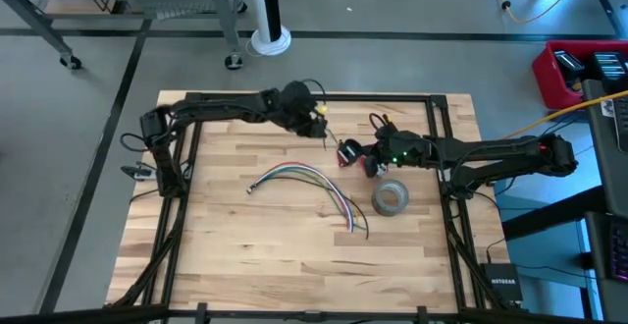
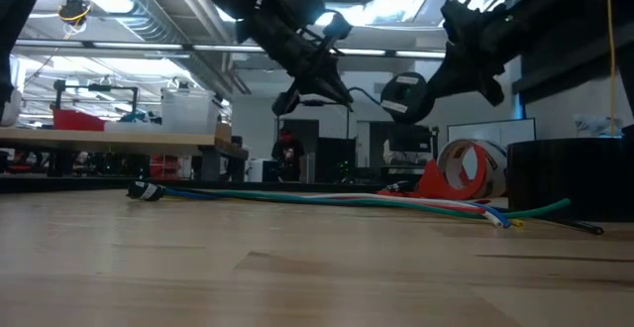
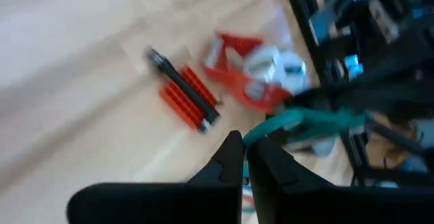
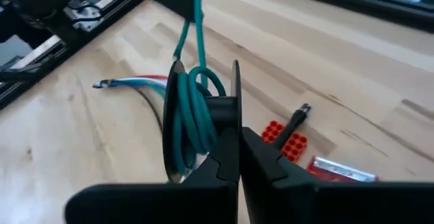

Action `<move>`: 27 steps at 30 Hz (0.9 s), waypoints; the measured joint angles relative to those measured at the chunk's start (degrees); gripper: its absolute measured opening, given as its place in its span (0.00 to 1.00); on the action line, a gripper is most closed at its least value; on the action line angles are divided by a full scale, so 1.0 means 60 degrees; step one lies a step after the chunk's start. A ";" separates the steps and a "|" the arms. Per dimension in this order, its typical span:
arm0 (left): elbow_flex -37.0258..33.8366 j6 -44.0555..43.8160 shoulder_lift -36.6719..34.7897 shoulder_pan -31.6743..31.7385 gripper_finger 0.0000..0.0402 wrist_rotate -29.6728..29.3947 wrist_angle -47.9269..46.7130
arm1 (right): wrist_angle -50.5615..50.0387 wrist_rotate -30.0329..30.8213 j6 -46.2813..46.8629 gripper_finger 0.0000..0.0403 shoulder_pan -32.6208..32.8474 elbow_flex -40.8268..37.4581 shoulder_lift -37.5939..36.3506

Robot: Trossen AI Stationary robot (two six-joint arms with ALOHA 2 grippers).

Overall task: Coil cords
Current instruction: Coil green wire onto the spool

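Observation:
A dark green wire point(image 1: 332, 135) runs between my two grippers above the table's far middle. My left gripper point(image 1: 322, 120) is shut on one end of it point(image 3: 298, 120). My right gripper point(image 1: 345, 152) is shut at several loops of it point(image 4: 193, 115). The multicoloured bundle of cords point(image 1: 304, 179) lies in a long arc flat on the wooden table, nearer than both grippers and untouched; it also shows in the low view point(image 2: 327, 198). My left gripper pinches the green wire point(image 3: 261, 132) between its two shut fingers, near the wire's end. The wire leads away toward my right gripper, clear of the table. My right gripper holds the coiled part of the green wire point(image 4: 203, 139) at its shut fingers. Several loops stand up in front of the fingers, clear of the table. One strand point(image 4: 196, 20) runs on from the loops, nearly straight, to my left gripper.
A grey tape roll point(image 1: 390, 198) lies on the table just near of my right gripper. Small red-and-white pieces point(image 3: 183, 98) lie under the grippers, also in the right wrist view point(image 4: 285, 139). A black frame point(image 1: 437, 118) edges the table.

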 joint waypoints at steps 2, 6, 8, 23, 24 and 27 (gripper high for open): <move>0.0000 -0.0026 -0.0027 0.0163 0.00 0.0005 0.0019 | -0.0063 0.0174 -0.0022 0.00 -0.0004 0.0000 0.0024; 0.0000 -0.0258 -0.0115 0.0265 0.00 0.0093 0.0225 | -0.0180 0.0775 -0.0055 0.00 -0.0004 0.0004 0.0327; 0.0000 -0.0461 -0.0124 0.0258 0.00 0.0148 0.0583 | -0.0084 0.0810 -0.0051 0.00 -0.0004 0.0004 0.0559; 0.0000 -0.1226 -0.0128 -0.0791 0.00 0.0143 0.1816 | 0.1182 0.0894 0.0000 0.00 -0.0004 0.0000 0.1366; 0.0000 -0.1280 -0.0128 -0.0839 0.00 0.0117 0.1961 | 0.1286 0.0893 0.0011 0.00 -0.0004 0.0000 0.1366; 0.0000 -0.1320 -0.0132 -0.0989 0.00 -0.0070 0.2114 | 0.1516 0.0890 0.0034 0.00 -0.0004 0.0000 0.1362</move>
